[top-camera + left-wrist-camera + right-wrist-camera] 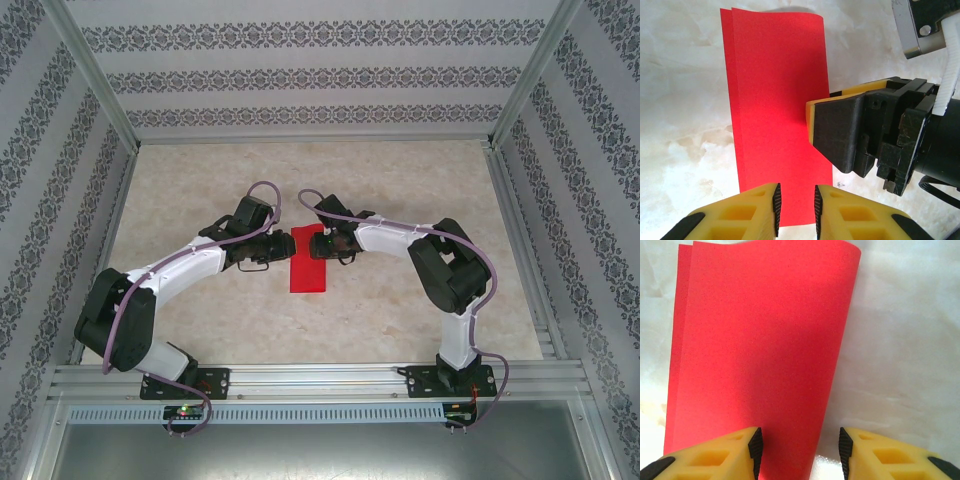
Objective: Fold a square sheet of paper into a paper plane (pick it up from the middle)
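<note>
The square sheet of paper [310, 262] is bright red and lies folded in half on the table, a narrow strip with its two layers slightly offset along one long edge [727, 75]. My left gripper [283, 247] reaches it from the left. In the left wrist view its jaws [795, 205] stand narrowly open above the strip's near end, with nothing pinched. My right gripper [328, 243] comes from the right, and one of its fingers [837, 127] meets the paper's folded edge. In the right wrist view the right gripper [799, 450] is open, straddling the paper's [760, 340] rounded fold edge.
The marbled tabletop [200, 320] is boxed in by patterned walls [320, 75] and aluminium frame rails [320, 380]. Both arm bases sit on the near rail, and cables loop over both wrists.
</note>
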You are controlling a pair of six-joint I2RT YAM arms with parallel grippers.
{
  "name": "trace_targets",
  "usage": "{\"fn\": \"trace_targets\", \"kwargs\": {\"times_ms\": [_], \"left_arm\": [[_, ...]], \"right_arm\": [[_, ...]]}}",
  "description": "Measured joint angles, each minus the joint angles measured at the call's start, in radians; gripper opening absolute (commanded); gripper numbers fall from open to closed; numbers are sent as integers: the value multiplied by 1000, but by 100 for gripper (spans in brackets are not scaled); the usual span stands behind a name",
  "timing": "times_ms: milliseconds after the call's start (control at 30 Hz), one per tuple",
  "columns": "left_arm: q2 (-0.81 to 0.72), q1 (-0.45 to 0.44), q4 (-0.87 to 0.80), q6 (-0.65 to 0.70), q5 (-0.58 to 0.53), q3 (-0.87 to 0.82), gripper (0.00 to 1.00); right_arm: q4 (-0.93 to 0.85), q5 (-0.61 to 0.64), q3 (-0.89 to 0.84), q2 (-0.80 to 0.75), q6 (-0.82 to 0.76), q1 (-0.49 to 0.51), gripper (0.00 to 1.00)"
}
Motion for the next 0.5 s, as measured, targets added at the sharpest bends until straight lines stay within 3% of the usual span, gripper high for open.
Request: {"fn": "trace_targets", "kwargs": {"times_ms": [500], "left_arm": [[0,0,0,0,0,-13,28]], "right_arm": [[-15,19,17,9,-4,13,49]]}}
